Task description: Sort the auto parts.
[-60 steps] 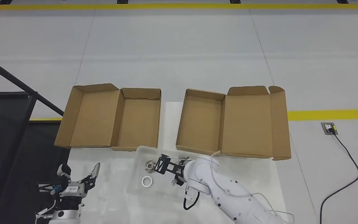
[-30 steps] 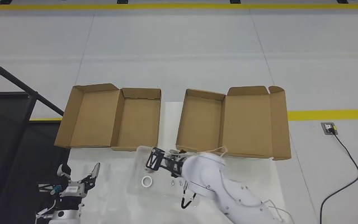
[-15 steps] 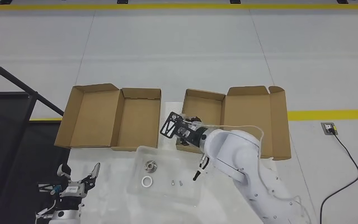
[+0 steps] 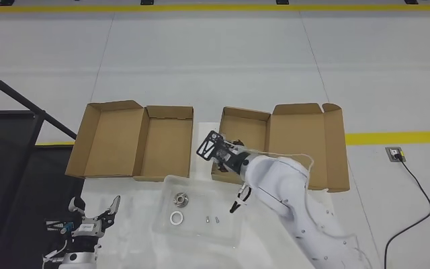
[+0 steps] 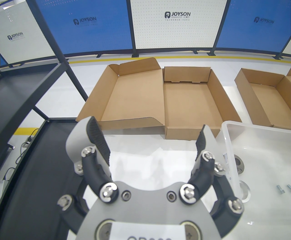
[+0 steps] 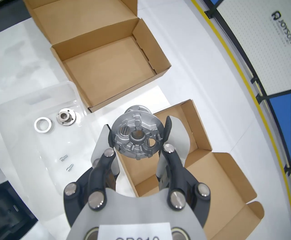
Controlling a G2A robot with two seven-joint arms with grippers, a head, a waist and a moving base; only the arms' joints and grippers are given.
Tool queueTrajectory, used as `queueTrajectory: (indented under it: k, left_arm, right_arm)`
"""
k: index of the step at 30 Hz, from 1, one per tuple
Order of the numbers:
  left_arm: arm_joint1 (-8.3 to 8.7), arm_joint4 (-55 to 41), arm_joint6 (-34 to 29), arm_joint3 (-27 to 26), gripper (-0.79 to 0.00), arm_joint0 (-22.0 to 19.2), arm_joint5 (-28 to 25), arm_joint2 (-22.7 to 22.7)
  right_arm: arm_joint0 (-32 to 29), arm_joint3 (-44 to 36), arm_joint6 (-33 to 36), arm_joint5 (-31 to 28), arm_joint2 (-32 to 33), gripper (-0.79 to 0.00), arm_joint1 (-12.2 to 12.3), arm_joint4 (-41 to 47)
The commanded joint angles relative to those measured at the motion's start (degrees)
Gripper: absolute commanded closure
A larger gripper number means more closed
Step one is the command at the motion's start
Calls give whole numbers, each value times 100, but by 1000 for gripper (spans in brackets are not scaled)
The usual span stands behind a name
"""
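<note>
Right hand clamps the hub, hanging over the right box's rim; left hand spread apart, near the clear bin.

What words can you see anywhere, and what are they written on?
Wall panels: a logo with a brand name, not quoted here.
Label on the left gripper: cut off, unreadable.
Label on the right gripper, which holds the metal hub: cut off, unreadable.
Sticker on the clear bin: too small to read.

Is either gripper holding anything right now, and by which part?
The right gripper holds the hub, clamped across its outer rim on opposite sides. The left gripper is open and empty.
</note>
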Motion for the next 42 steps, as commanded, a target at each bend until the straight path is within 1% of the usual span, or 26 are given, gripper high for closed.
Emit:
queueTrajectory:
  k: [1,5,10,14,19,26,31,36,37,38,39,41,42]
  left_arm:
    - [0,0,0,0,-785,0,0,0]
    - [0,0,0,0,-785,0,0,0]
    - [0,0,0,0,-785,0,0,0]
    - [0,0,0,0,-785,0,0,0]
    - [0,0,0,0,-785,0,0,0]
    - [0,0,0,0,-785,0,0,0]
    - [0,0,0,0,-785,0,0,0]
    - [0,0,0,0,-785,0,0,0]
    - [0,0,0,0,-785,0,0,0]
    - [0,0,0,0,-785,0,0,0]
    - [0,0,0,0,-785,0,0,0]
    - [0,0,0,0,-785,0,0,0]
    - [0,0,0,0,-785,0,0,0]
  right_arm:
    - [278,516,-174,319,-103,0,-73,109]
    - [980,1706,-209,1093,-459,0,-289,73]
    - [1754,3379,-444,1544,-845,0,-609,487]
    - [2249,4713,-680,1728,-1062,0,-851,726]
    - [2587,5930,-1042,1712,-1264,0,-1160,1131]
    - [2868,7060,-1480,1524,-1375,0,-1509,1545]
    - [3006,7555,-1640,1452,-1437,0,-1700,1635]
    - [3093,7919,-1778,1462,-1450,0,-1840,1700]
    - [3104,7978,-1798,1452,-1447,-40,-1862,1719]
    - [3113,8032,-1814,1438,-1440,-225,-1882,1743]
    - [3123,8077,-1831,1421,-1437,-289,-1900,1755]
    - [3136,8161,-1865,1396,-1431,-351,-1932,1776]
    - [3143,8199,-1872,1387,-1425,-366,-1946,1791]
